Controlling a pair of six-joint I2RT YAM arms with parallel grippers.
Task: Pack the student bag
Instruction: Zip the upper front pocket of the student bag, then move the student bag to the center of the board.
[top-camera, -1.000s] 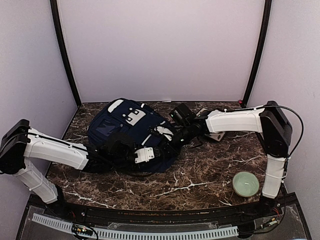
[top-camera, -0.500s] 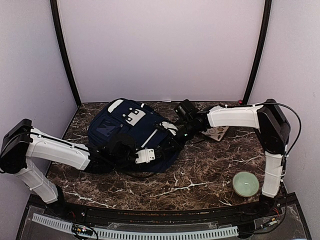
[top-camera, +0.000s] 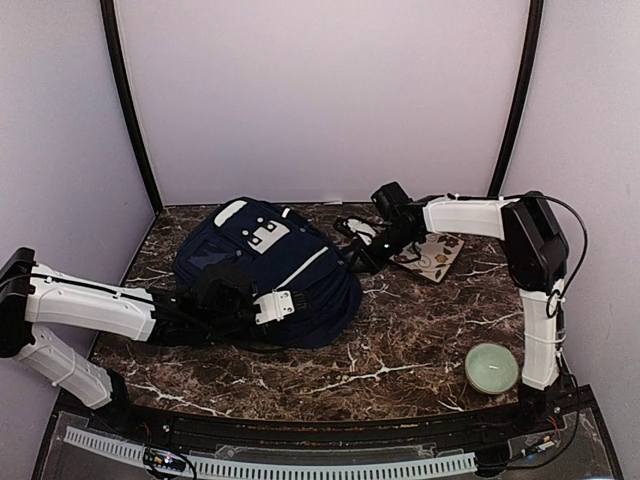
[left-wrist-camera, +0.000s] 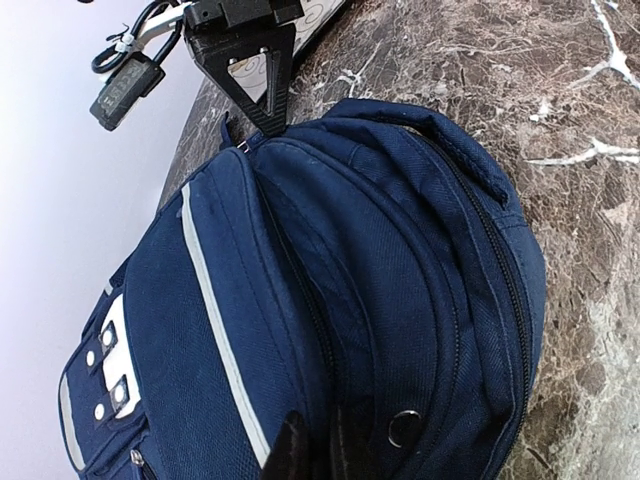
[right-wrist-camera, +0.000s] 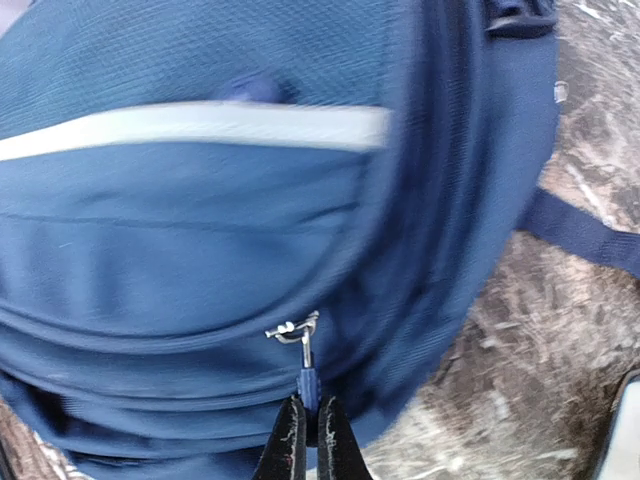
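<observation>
Right hand (right-wrist-camera: 305, 428): fingers pressed almost together, pinching the blue zip pull (right-wrist-camera: 307, 384) of the student bag (top-camera: 262, 268). The pull hangs from a metal slider on a zip line below the bag's white trim stripe. In the overhead view this hand meets the bag at its right side, nearest the far edge of the worktop (top-camera: 400, 350).

Left hand (left-wrist-camera: 315, 452): only the fingertips show, at the bottom of the wrist view. They are drawn close, with a ridge of the bag's navy fabric between them. In the overhead view this hand lies on the side of the bag facing the near edge.

Student bag: lying flat, left of centre and toward the far edge, its top pointing toward the near right.

Markings: a white patch (top-camera: 265, 236) on the bag's front carries small dark marks, too small to read. A flat patterned card (top-camera: 432, 256) lies near the far right corner, its print illegible.

A pale green bowl (top-camera: 492, 367) sits near the near right corner, well apart from the bag.
</observation>
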